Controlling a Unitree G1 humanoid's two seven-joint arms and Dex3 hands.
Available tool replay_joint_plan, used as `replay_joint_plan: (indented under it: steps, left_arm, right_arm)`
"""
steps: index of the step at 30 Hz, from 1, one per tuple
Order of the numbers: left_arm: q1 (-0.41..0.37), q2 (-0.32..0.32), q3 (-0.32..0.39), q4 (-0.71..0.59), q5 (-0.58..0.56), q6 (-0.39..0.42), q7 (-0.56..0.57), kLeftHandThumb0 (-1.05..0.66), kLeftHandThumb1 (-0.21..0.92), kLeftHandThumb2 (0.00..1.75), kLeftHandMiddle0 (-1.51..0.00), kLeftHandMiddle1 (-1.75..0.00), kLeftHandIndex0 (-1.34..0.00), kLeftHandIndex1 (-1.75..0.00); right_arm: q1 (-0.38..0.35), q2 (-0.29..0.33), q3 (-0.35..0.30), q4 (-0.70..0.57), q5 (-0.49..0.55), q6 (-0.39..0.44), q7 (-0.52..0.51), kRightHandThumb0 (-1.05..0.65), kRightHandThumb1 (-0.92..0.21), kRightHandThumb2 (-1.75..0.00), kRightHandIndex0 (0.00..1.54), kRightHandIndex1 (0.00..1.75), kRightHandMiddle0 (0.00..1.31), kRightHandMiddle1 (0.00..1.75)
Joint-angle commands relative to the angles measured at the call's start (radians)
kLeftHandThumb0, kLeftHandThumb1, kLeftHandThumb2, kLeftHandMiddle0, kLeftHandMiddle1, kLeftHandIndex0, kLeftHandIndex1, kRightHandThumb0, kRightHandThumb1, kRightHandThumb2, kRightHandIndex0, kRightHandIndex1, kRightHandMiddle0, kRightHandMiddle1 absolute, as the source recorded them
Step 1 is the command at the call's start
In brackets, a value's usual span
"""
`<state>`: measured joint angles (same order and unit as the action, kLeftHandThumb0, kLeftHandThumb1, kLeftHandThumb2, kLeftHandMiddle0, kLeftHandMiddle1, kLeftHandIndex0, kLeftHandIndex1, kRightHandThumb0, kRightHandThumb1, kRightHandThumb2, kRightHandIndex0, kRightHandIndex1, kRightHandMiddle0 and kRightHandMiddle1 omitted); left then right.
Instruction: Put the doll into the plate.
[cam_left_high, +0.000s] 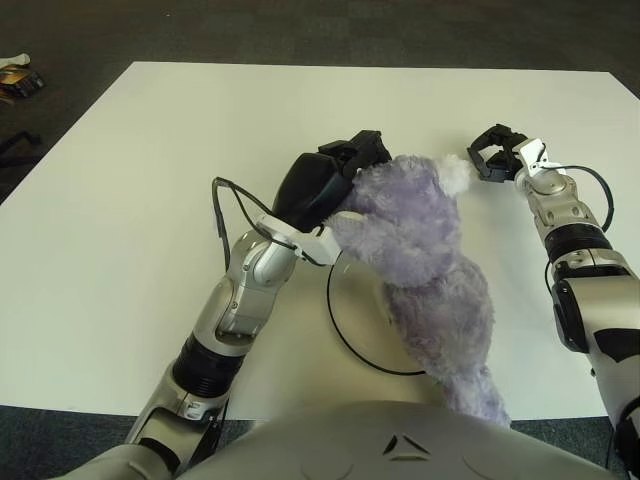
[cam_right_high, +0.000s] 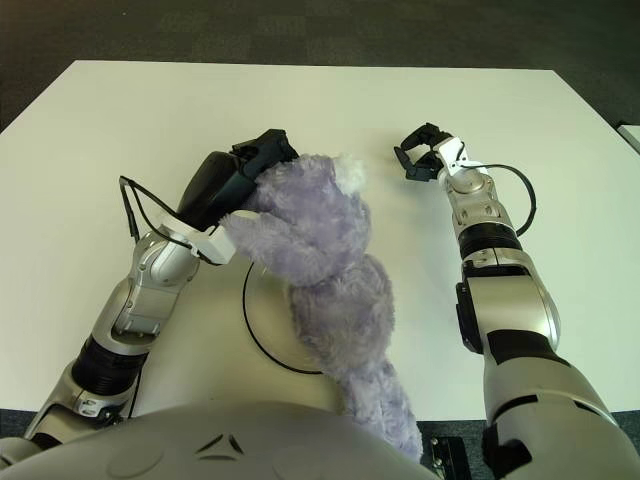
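Observation:
A fluffy purple doll (cam_left_high: 425, 265) with a white ear tip hangs lengthwise over the white plate (cam_left_high: 358, 325), whose dark rim shows on its left side. My left hand (cam_left_high: 340, 175) is shut on the doll's upper end, just beyond the plate's far-left edge. The doll's lower end trails toward my body at the near table edge and hides the right half of the plate. My right hand (cam_left_high: 497, 158) shows to the right of the doll's head, apart from it, with its fingers spread and holding nothing.
The white table (cam_left_high: 150, 180) stretches wide to the left and far side. A dark floor surrounds it, with small objects (cam_left_high: 18, 80) lying at the far left. My own torso fills the bottom edge.

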<state>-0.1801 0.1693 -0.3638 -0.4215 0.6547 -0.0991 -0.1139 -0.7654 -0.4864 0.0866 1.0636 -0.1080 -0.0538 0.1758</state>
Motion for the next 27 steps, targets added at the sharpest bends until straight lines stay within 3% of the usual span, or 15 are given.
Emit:
replay_joint_plan:
  steps: [1,12,21,27]
  left_arm:
    - [0.013,0.019,-0.002,0.0,-0.008,-0.024,-0.012,0.0,0.09,1.56,-0.75,-1.75,-0.61,-1.68]
    - [0.032,0.036,-0.009,-0.001,-0.032,-0.032,-0.044,0.0,0.12,1.54,-0.74,-1.73,-0.54,-1.75]
    - [0.031,0.057,-0.006,0.018,-0.046,-0.061,-0.053,0.0,0.13,1.52,-0.75,-1.73,-0.53,-1.72]
    - [0.028,0.071,-0.003,0.032,-0.059,-0.071,-0.066,0.0,0.26,1.35,-0.68,-1.75,-0.47,-1.62]
  right_arm:
    - [0.127,0.046,0.037,0.069,-0.039,0.064,0.04,-0.01,-0.59,-1.0,0.31,1.75,0.29,1.75]
    - [0.124,0.044,0.056,0.064,-0.053,0.076,0.033,-0.01,-0.71,-0.85,0.23,1.75,0.22,1.75]
    - [0.122,0.044,0.059,0.061,-0.047,0.086,0.038,-0.01,-0.74,-0.81,0.21,1.75,0.2,1.75]
    - [0.124,0.044,0.063,0.057,-0.049,0.081,0.033,-0.01,-0.74,-0.81,0.21,1.75,0.2,1.75]
